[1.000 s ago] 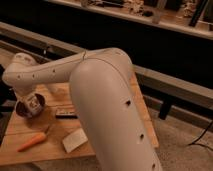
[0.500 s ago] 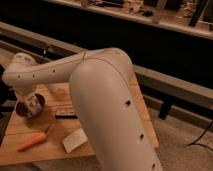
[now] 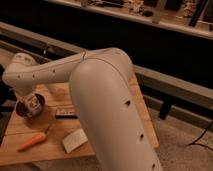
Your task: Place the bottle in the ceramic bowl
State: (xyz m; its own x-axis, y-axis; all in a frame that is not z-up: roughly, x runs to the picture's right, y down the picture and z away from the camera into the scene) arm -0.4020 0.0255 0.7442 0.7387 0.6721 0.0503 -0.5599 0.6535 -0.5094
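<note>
From where I stand, the big pale arm [image 3: 100, 95] reaches from the right across the wooden worktop [image 3: 55, 127] to its far left corner. There the claw [image 3: 32, 102] hangs straight over the bowl [image 3: 22, 109], and this is the relation that matters: the bottle [image 3: 33, 103] is directly under the wrist, and it is already inside the rim of the bowl or just above it. I cannot say if its bottom touches the bowl floor. The bottle looks upright or nearly so, with its long axis close to vertical.

The fingers themselves are hidden by the wrist and the bottle, so I cannot tell how far they are spread, or if they hold the bottle at all. I judge that the task is almost done, and what remains is to let go and lift straight up without pulling the bottle over.

The other things lie well apart from the bowl: a carrot [image 3: 33, 141] near the front edge, a pale wedge block [image 3: 74, 140] to the right of it, and a small dark flat object [image 3: 66, 114] between the bowl and the arm.
</note>
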